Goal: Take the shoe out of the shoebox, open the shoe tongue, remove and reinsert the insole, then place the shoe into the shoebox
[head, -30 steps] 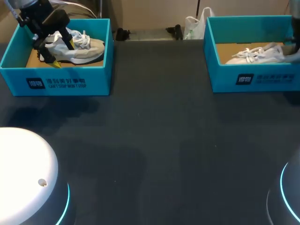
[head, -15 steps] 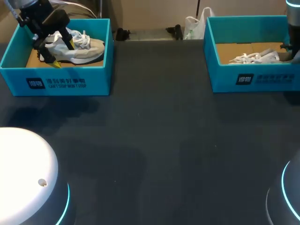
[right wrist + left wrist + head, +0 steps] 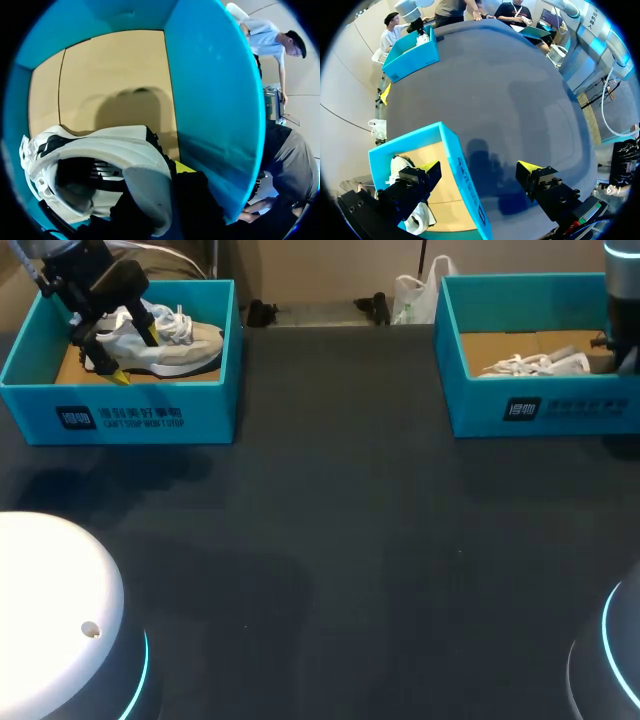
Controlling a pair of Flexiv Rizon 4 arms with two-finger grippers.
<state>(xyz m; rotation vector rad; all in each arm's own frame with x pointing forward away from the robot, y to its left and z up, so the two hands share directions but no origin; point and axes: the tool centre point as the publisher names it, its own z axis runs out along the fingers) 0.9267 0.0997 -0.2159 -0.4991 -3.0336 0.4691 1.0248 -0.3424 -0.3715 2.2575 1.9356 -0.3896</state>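
Shoes look light: soft upper and laces, stiffer at sole and heel collar, so I'd grab the heel rim. R shoe (image 3: 100, 150), white w/ black trim, lies in teal cardboard R box (image 3: 215, 90) w/ R claw (image 3: 167, 182) at its heel; can't tell its grip. L claw (image 3: 479, 167) gapes wide, empty, one finger over L box (image 3: 150, 415), other over table (image 3: 350, 540). L shoe (image 3: 160, 340) sits inside, laces up. Box floors plain brown card.
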